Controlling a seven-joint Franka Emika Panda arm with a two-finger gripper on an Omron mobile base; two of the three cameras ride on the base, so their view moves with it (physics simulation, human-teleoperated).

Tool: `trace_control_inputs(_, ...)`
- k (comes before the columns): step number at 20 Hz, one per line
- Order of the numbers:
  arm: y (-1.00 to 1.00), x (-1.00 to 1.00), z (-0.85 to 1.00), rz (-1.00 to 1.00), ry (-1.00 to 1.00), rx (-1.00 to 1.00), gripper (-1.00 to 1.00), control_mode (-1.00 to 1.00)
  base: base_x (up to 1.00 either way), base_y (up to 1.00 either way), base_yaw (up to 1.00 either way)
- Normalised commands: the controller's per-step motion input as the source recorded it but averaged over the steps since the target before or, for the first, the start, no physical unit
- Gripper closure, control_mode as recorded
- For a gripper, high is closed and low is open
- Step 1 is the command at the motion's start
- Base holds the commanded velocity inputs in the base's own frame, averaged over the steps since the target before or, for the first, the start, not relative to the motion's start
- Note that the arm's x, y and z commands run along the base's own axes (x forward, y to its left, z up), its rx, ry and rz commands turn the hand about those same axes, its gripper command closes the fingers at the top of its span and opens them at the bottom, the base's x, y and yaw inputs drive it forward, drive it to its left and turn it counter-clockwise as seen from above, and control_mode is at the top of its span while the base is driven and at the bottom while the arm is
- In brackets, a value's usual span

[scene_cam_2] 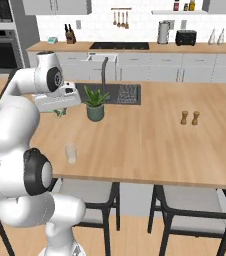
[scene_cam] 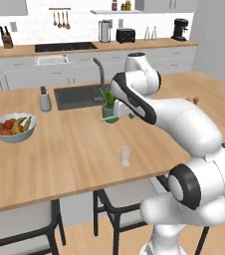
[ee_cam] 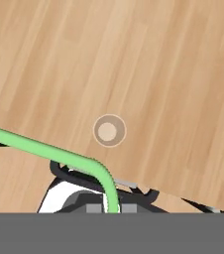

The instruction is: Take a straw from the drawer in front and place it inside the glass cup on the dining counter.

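Observation:
My gripper [ee_cam: 110, 208] hangs over the dining counter [scene_cam: 59, 154] and is shut on the light green straw [ee_cam: 44, 150]. In the hand view the straw runs from the left edge and curves down between the fingertips. Straight below, the clear glass cup [ee_cam: 109, 131] shows from above as a small ring on the wood. From the base, the glass cup [scene_cam: 126, 156] [scene_cam_2: 71, 153] stands near the counter's front edge. The gripper [scene_cam: 118, 117] [scene_cam_2: 60, 112] is well above it, with a bit of green straw [scene_cam: 110, 119] sticking out. The drawer is open in the back counter.
A potted plant [scene_cam: 107, 103] [scene_cam_2: 95, 106] stands well behind the gripper, in front of the dark sink [scene_cam: 77, 95] and its tap. A soap dispenser [scene_cam: 45, 99] and fruit bowl [scene_cam: 14, 127] sit to the left, two shakers [scene_cam_2: 190, 118] to the right. Chairs [scene_cam_2: 195, 205] line the front edge.

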Motion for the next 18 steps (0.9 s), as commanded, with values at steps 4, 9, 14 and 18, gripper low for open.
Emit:
trace_control_inputs(4, 0.00, 0.14, 0.00, 0.00, 0.00, 0.00, 1.00, -1.00, 0.67, 0.00, 0.01)
trace_control_inputs(9, -0.15, 0.17, 0.02, 0.00, -0.16, -0.09, 1.00, -1.00, 0.00, 0.00, 0.00)
trace_control_inputs(14, -0.27, 0.00, 0.08, 0.00, -0.31, -0.37, 1.00, -1.00, 0.00, 0.00, 0.00)
trace_control_inputs(18, -0.20, 0.00, 0.07, -0.01, -0.18, -0.49, 1.00, -1.00, 0.00, 0.00, 0.00)
